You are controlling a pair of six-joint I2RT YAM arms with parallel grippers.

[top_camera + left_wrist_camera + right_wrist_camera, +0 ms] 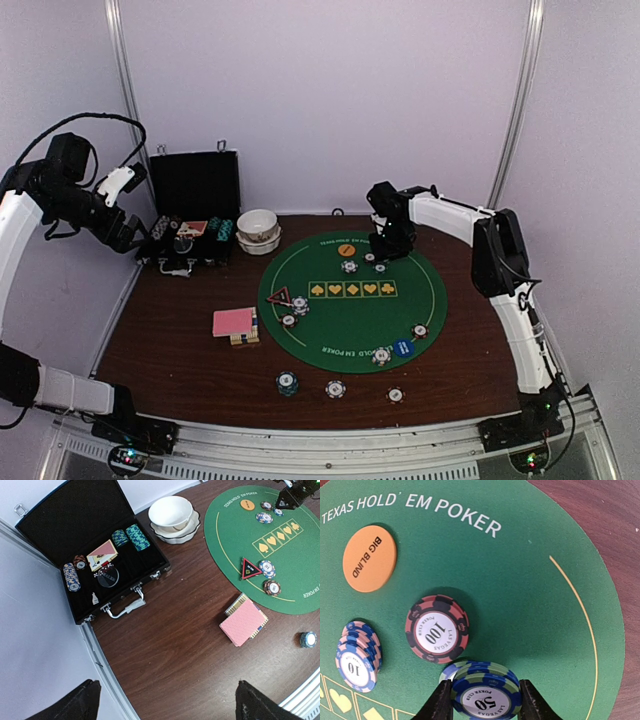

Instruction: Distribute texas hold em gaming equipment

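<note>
- The right gripper (485, 702) is low over the far side of the round green felt mat (400, 300). Its jaws are partly closed, pinching a blue-and-green striped 50 chip (484, 692) by the rim.
- That chip sits just beside a brown-red striped 100 chip (437, 629). A short stack of pink-and-blue 10 chips (357, 652) is to one side, and the flat orange Big Blind button (369, 558) lies beyond.
- A paler chip edge peeks out behind the held one. I can't tell whether it is a second chip in the grip or one lying on the felt.
- The left gripper (167, 705) hangs high over the dark wooden table (175, 655), near the open black case (100, 545). Its fingers are spread wide with nothing in them.
- The pink-backed deck of cards (243, 621) rests off the mat's left edge, not far from the red-triangle marker (250, 569).
- To my eye, the step in hand is setting out this far seat's chips, with the 50 going down next to the 100.
- Next it needs to settle the chip flat, let the jaws part, and rise straight up so neither finger nudges the 100 chip.
</note>
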